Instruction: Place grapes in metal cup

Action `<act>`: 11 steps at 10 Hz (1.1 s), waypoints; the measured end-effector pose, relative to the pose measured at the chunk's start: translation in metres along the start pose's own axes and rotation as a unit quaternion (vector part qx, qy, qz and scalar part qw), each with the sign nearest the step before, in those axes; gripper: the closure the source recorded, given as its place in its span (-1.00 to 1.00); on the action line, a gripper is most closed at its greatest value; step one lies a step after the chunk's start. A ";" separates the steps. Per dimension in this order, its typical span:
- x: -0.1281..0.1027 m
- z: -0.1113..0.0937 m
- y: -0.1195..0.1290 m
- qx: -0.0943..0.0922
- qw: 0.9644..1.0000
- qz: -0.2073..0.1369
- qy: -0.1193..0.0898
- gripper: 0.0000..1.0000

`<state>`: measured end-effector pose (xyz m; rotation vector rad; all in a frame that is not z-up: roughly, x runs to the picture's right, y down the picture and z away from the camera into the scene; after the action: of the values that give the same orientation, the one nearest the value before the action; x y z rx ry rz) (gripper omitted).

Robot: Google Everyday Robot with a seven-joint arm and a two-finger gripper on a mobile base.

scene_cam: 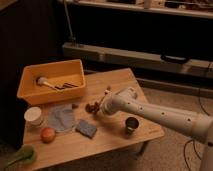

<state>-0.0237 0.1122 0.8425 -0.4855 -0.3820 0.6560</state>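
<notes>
Only one camera view here, so all of this is from that.

What can go wrong, imo: the grapes (pixel 91 107) are a small bumpy bunch, so a pinch can easily catch just one berry or the stem. Then the rest tears off or drops on the lift. The metal cup (pixel 131 125) sits to the right and nearer, close to the worktop (pixel 116 79) front edge, and right under the forearm. So the arm has to back up and swing over it. A low pass could knock the cup over or off the edge, esp. since it's short and light-looking. The cup mouth is also narrow, so a release that's off-centre prob leaves the grapes on the rim or beside it.

Now the hand (pixel 100 108). It's a little above the worktop, mid-worktop, just right of the grapes and touching the bunch at its tip. Fingers are pinched all the way shut, no gap showing. Whether any berries are actually caught between them, can't tell, since most of the bunch shows left of the tip. Nothing else is touched, and the cup is well apart from the hand.
</notes>
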 end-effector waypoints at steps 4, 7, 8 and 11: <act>-0.042 -0.089 -0.006 0.010 0.999 -0.024 -0.035 1.00; -0.057 -0.174 -0.007 0.023 0.998 -0.038 -0.049 1.00; -0.056 -0.205 -0.005 0.029 0.998 -0.041 -0.046 1.00; -0.025 -0.296 -0.001 0.050 0.998 -0.032 -0.017 1.00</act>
<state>0.1009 0.0041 0.5952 -0.3655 -0.3937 0.6197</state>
